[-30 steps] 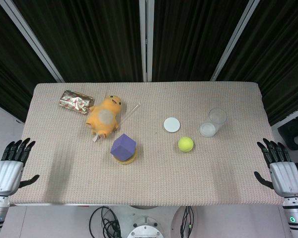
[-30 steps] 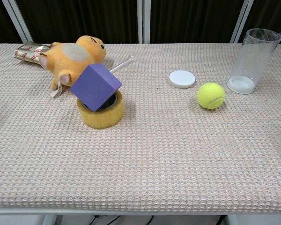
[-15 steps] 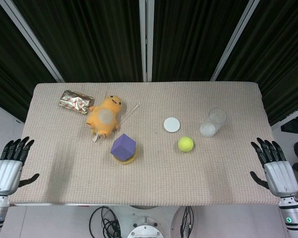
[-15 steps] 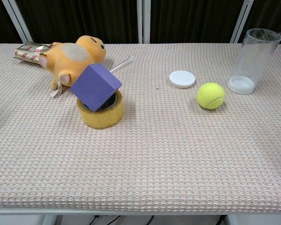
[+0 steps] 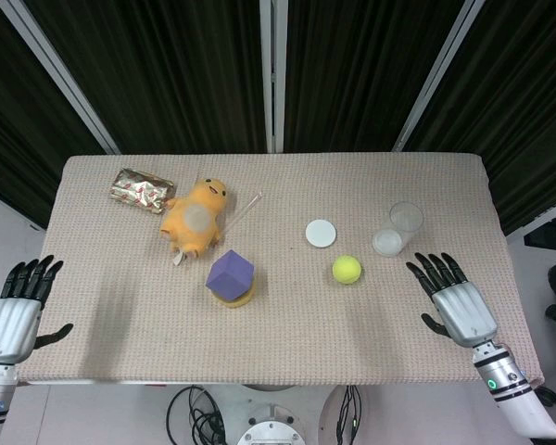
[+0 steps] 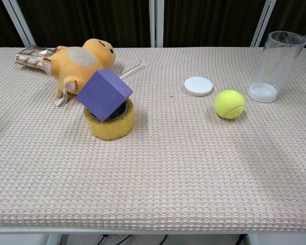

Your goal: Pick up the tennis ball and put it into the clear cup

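Observation:
A yellow-green tennis ball (image 5: 347, 269) (image 6: 229, 104) lies on the woven table mat, right of centre. The clear cup (image 5: 399, 228) (image 6: 274, 67) stands upright just behind and to the right of the ball, a short gap between them. My right hand (image 5: 457, 303) hovers over the table's right front part, fingers spread and holding nothing, a hand's width to the right of the ball. My left hand (image 5: 17, 311) stays off the table's left front corner, fingers apart and holding nothing. Neither hand shows in the chest view.
A white round lid (image 5: 321, 232) lies left of the cup. A purple cube sits tilted in a yellow tape roll (image 5: 230, 278) at centre left. An orange plush toy (image 5: 195, 216), a clear stick (image 5: 244, 209) and a foil packet (image 5: 141, 189) lie at the back left.
My right hand has moved left from beyond the table's right edge to over the table, nearer the ball. The left hand and the objects have not moved.

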You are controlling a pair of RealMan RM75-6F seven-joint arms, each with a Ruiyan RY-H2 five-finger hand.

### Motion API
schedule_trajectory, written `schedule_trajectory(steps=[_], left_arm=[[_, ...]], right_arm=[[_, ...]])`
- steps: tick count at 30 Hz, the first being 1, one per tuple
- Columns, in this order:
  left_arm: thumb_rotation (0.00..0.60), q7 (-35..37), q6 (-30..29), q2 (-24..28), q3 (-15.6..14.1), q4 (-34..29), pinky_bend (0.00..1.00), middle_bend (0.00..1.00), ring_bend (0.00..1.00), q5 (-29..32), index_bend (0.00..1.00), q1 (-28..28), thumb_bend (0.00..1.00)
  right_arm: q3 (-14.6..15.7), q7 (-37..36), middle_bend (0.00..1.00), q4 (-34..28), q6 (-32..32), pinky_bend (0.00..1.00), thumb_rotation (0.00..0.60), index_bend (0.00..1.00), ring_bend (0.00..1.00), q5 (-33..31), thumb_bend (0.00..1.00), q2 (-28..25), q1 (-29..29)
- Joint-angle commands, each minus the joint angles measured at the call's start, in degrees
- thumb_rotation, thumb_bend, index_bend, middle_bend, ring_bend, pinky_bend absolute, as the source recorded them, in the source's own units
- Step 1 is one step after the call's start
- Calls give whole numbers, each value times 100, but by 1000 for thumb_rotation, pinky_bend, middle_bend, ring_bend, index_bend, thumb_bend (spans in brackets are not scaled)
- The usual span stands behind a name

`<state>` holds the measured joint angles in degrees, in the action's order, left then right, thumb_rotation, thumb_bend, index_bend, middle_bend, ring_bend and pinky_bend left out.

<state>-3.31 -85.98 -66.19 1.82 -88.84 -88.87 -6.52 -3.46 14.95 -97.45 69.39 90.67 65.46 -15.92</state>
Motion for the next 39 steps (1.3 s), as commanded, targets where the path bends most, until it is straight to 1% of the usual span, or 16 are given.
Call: schedule_trajectory(steps=[1,8,9,13,20,25,27,30,31,32,35,36,39], left_arm=[[600,7,1,-9,-21,24,0,0,0,0,18,15,92],[600,-13,1,-5,-22,9,0,0,0,2,18,14,91],[600,-24,16,-9,-20,12,0,0,0,16,19,10,91],[600,-50,111,-49,7,62,0,0,0,124,19,-16,91],[600,-44,179,-77,17,129,0,0,0,188,19,-37,91],[600,33,103,-73,7,156,0,0,0,171,19,5,91],[600,77,81,-72,-2,170,0,0,0,160,20,20,91],[600,84,71,-78,-11,183,0,0,0,134,20,21,91],[600,84,72,-78,-11,183,0,0,0,128,20,18,91],[600,80,74,-78,-10,183,0,0,0,122,20,14,91],[600,60,78,-74,-9,178,0,0,0,109,20,3,91],[600,54,79,-74,-9,179,0,0,0,109,20,2,91],[600,55,85,-76,-8,187,0,0,0,122,21,4,91]], right_arm=[[-170,421,0,-53,-627,0,600,0,0,-362,176,303,-460],[-396,905,0,321,-1307,0,600,0,0,-966,177,921,-1035],[-420,1017,0,422,-1345,4,600,0,0,-1047,178,1045,-1104],[-459,1244,0,713,-1518,80,600,0,0,-1400,182,1452,-1287],[-525,1506,0,1209,-1701,118,600,0,0,-1866,194,1991,-1598],[-520,1582,2,1469,-1764,147,600,0,0,-2027,210,2187,-1749],[-513,1607,24,1547,-1794,183,600,0,4,-2078,223,2242,-1812],[-524,1550,89,1635,-1735,269,600,2,68,-2079,253,2345,-1866],[-524,1523,131,1679,-1683,322,600,27,124,-2049,271,2390,-1873],[-523,1492,154,1732,-1635,352,600,53,155,-2024,281,2439,-1878],[-510,1393,264,1891,-1529,486,600,221,279,-1974,312,2570,-1891],[-503,1363,286,1937,-1511,516,600,250,304,-1970,317,2607,-1898],[-476,1327,375,2056,-1436,627,600,385,409,-1921,330,2689,-1914]])
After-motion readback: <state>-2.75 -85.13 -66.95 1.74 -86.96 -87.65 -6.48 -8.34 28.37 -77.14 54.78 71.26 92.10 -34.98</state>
